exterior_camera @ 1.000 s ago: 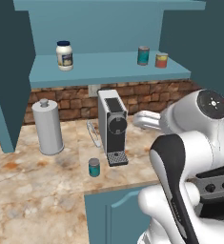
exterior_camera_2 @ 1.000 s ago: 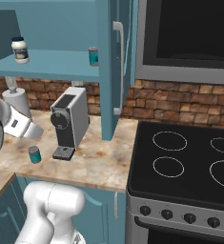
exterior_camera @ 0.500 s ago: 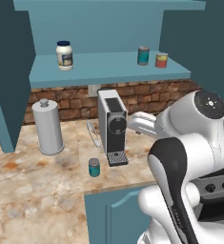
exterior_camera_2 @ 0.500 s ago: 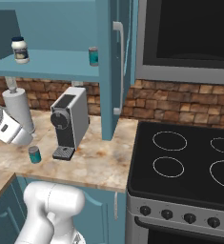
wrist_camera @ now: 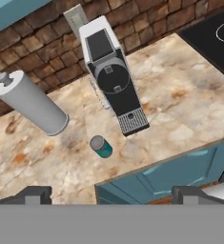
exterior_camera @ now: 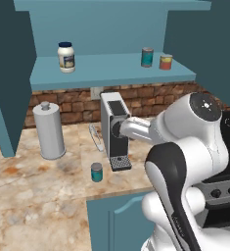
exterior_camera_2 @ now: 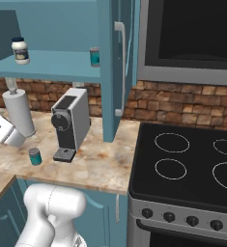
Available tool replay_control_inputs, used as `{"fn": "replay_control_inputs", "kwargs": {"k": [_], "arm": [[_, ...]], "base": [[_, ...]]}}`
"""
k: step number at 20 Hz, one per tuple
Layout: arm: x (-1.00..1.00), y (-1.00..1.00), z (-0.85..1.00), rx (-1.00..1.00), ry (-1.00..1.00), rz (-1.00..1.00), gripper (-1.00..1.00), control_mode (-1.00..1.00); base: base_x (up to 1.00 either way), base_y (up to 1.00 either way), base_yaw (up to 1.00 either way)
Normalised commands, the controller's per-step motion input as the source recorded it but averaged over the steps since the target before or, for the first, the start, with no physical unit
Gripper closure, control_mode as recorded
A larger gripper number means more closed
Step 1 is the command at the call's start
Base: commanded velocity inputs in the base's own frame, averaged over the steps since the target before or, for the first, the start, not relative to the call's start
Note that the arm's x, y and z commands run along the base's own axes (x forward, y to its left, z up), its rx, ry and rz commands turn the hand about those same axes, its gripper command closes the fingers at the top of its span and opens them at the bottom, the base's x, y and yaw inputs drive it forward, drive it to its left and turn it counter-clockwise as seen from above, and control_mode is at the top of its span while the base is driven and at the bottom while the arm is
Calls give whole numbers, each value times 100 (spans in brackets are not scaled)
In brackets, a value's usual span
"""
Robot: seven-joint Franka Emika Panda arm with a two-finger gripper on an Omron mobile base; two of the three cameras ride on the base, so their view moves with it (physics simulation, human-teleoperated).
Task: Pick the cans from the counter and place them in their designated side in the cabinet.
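Observation:
One teal-blue can (exterior_camera: pixel 96 172) (exterior_camera_2: pixel 35 156) (wrist_camera: pixel 101 147) stands on the marbled counter (exterior_camera: pixel 38 196) (wrist_camera: pixel 180 105), just front-left of the coffee machine (exterior_camera: pixel 115 130). Another teal can (exterior_camera: pixel 147 57) (exterior_camera_2: pixel 94 56) stands at the right end of the shelf in the open wall cabinet (exterior_camera: pixel 111 72). My gripper (wrist_camera: pixel 112 194) hangs high over the counter's front edge, open, with nothing between its fingertips (wrist_camera: pixel 35 193). In the hand view the counter can lies ahead of the fingertips, slightly left of centre. My forearm (exterior_camera: pixel 138 130) reaches left across the coffee machine.
A red-orange can (exterior_camera: pixel 166 62) stands beside the shelf can, and a white jar (exterior_camera: pixel 66 57) further left. A tall grey cylinder (exterior_camera: pixel 49 130) (wrist_camera: pixel 32 102) stands left of the coffee machine (wrist_camera: pixel 111 71). The black stovetop (exterior_camera_2: pixel 182 159) lies to the right, under a microwave (exterior_camera_2: pixel 192 38). The cabinet doors (exterior_camera_2: pixel 116 72) stand open.
My arm has swung left, its hand now across the coffee machine in the left base view and slipping off the left edge of the right base view. The cans have not moved.

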Motion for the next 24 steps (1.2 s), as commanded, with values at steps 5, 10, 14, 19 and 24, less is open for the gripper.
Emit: {"fn": "replay_control_inputs", "kwargs": {"k": [5, 10, 14, 19, 24], "arm": [[0, 32, -14, 1, 5, 4, -100, -100], [0, 26, -17, 1, 0, 4, -100, -100], [1, 14, -20, 0, 0, 4, -100, -100], [8, 1, -14, 0, 0, 4, -100, -100], [13, 0, -4, 0, 0, 6, -100, -100]], "base": [[0, 0, 0], [0, 0, 0], [0, 0, 0], [0, 0, 0], [0, 0, 0]]}}
